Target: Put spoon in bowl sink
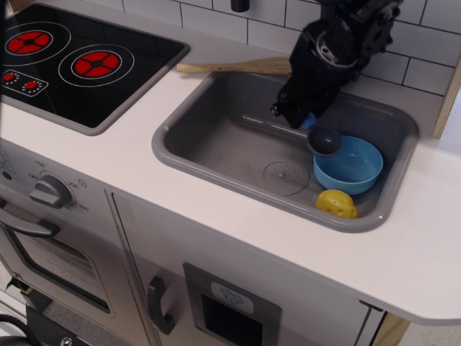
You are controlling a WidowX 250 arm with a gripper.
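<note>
My black gripper (306, 119) is shut on the spoon's blue handle, of which only a sliver shows. The spoon's (324, 140) round grey metal cup hangs at the left rim of the light blue bowl (351, 167), just above it. The bowl sits at the right end of the grey sink (216, 137). The arm comes down from the upper right and hides the tap behind it.
A small yellow lumpy object (337, 204) lies in the sink's front right corner, beside the bowl. A long wooden spatula (234, 68) lies on the counter behind the sink. The black hob (72, 61) is at the left. The round drain (285, 176) is mid-sink.
</note>
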